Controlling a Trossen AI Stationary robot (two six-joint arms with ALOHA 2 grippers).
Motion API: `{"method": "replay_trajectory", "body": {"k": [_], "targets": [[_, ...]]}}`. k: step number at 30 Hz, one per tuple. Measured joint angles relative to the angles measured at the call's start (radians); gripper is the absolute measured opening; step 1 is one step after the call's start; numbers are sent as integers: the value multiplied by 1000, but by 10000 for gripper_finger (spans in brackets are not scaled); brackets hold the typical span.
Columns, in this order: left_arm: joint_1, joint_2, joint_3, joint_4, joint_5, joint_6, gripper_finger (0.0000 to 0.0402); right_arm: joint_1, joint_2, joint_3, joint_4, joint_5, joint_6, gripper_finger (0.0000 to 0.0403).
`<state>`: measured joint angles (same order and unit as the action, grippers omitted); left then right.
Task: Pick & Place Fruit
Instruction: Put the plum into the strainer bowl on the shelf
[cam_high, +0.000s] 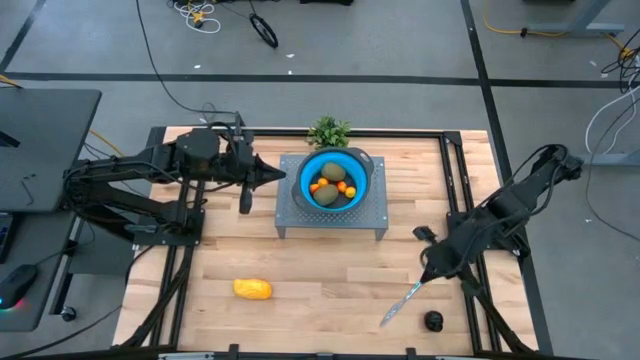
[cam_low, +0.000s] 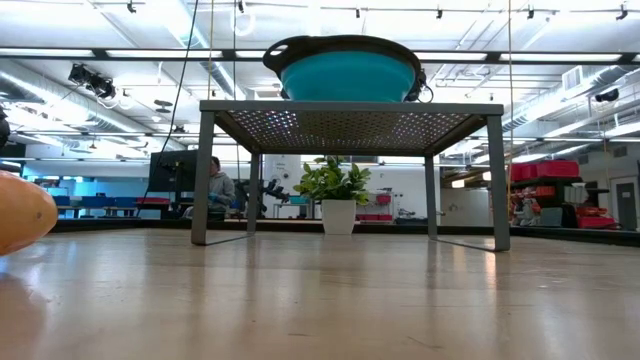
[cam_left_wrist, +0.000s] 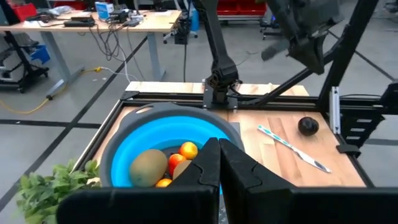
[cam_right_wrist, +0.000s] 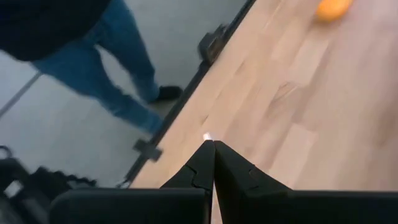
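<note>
A blue bowl (cam_high: 306, 176) sits on a grey perforated stand (cam_high: 300, 218). It holds two olive-brown ovals (cam_high: 333, 172) and small round orange fruit (cam_high: 346, 188); they also show in the left wrist view (cam_left_wrist: 148, 167). A yellow-orange oblong fruit (cam_high: 252, 289) lies on the table near its near edge, and a near-black round fruit (cam_high: 433, 320) lies at the near right. My left gripper (cam_high: 280, 177) is shut and level, at the stand's left edge, pointing at the bowl (cam_left_wrist: 219, 148). My right gripper (cam_high: 426, 272) is shut, raised above the knife's handle end (cam_right_wrist: 213, 146).
A silver knife with a light-blue handle (cam_high: 404, 300) lies slanted on the table to the left of the black fruit. A green leafy plant (cam_high: 328, 130) stands behind the stand. A person's legs (cam_right_wrist: 118, 68) show beyond the table's near edge. Bare boards lie in front of the stand.
</note>
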<state>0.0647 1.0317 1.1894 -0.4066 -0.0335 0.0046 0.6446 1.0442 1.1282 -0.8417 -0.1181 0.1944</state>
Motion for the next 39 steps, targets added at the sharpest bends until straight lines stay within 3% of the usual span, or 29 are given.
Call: {"method": "replay_trajectory", "body": {"k": [4, 16, 33, 39], "targets": [[0, 0, 0, 1, 26, 8, 3, 34, 81, 0, -4, -67, -12, 13], [0, 0, 0, 0, 55, 7, 2, 161, 279, -1, -19, -70, -27, 13], [0, 0, 0, 0, 53, 6, 3, 221, 308, -1, -145, -74, -82, 14], [0, 0, 0, 0, 53, 1, 2, 221, 308, -1, -163, -93, -82, 46]]}}
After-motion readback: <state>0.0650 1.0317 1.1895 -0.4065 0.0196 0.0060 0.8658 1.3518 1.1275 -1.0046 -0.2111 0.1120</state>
